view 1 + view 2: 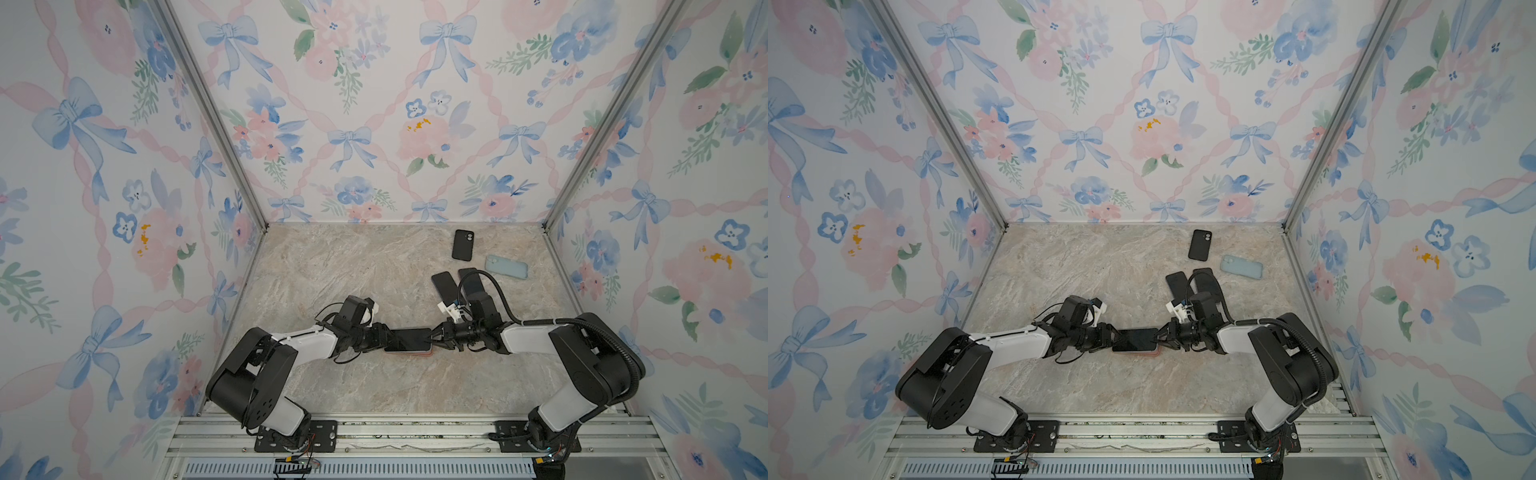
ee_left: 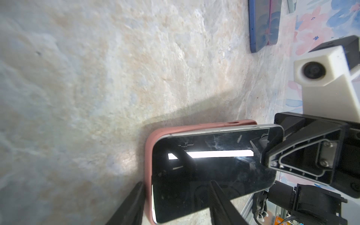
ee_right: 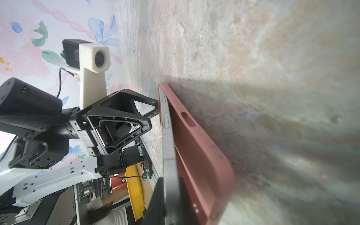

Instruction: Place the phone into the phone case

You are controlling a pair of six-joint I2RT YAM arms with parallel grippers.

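A phone (image 1: pixel 409 338) (image 1: pixel 1136 338) with a black screen lies slanted in a pink phone case (image 1: pixel 419 353) (image 3: pixel 194 146) on the marble table, between both arms. Its left end sits inside the case and its right end is lifted clear. My right gripper (image 1: pixel 432 338) (image 3: pixel 170 181) is shut on that raised end, one finger on the screen and one under the phone's back. My left gripper (image 1: pixel 384 337) (image 2: pixel 176 183) is open at the other end: one finger runs outside the case (image 2: pixel 148 155) wall, the other lies on the screen (image 2: pixel 214 171).
At the back right lie a black phone or case, back up (image 1: pixel 463 245), a pale blue case (image 1: pixel 506 266) and two dark phones (image 1: pixel 444 286) (image 1: pixel 471 282) partly behind the right arm's cable. Flowered walls close in three sides. An aluminium rail (image 1: pixel 415 432) runs along the front.
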